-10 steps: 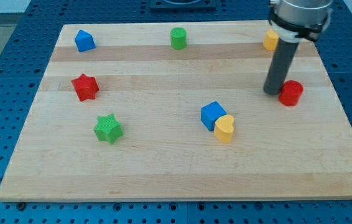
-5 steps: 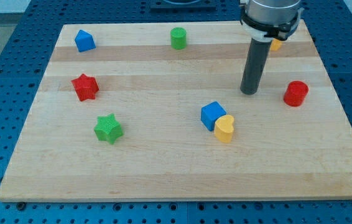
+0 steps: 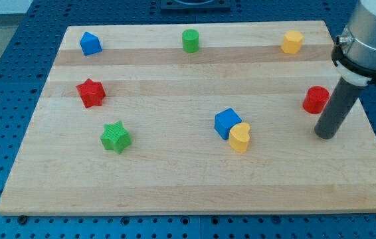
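My tip (image 3: 325,135) rests on the wooden board (image 3: 175,179) near its right edge. The red cylinder (image 3: 316,99) is the nearest block, a short way up and slightly left of the tip, with a small gap between them. Well to the tip's left, the blue cube (image 3: 227,123) touches the yellow heart (image 3: 240,137) near the board's middle. A yellow block (image 3: 292,42) sits at the view's top right.
A green cylinder (image 3: 190,40) stands at the top centre and a blue block (image 3: 90,44) at the top left. The red star (image 3: 91,92) and green star (image 3: 115,137) lie on the left side. Blue pegboard surrounds the board.
The tip swung left from beside the red cylinder, then back right and down to a spot below it. The red cylinder shifted slightly right early on.
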`<state>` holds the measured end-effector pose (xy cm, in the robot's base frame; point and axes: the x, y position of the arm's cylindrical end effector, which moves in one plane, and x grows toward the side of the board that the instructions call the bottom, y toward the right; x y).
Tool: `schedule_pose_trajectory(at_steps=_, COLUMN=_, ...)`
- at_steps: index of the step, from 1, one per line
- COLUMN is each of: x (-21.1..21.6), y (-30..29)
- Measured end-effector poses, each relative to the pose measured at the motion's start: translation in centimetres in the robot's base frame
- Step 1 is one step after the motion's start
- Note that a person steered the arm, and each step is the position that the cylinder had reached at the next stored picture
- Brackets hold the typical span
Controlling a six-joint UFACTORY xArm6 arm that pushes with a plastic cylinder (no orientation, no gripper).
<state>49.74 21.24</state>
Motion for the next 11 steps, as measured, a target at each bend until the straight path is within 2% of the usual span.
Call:
schedule_pose_trajectory(at_steps=1, x=0.0, y=-0.1)
schedule_pose_trajectory(at_steps=2, x=-4.0, y=-0.5)
schedule_pose_trajectory(at_steps=6, x=-5.9, y=-0.6)
schedule_pose_trajectory(at_steps=8, x=-6.3, y=-11.5)
schedule_pose_trajectory(at_steps=11, x=-6.5, y=-12.7)
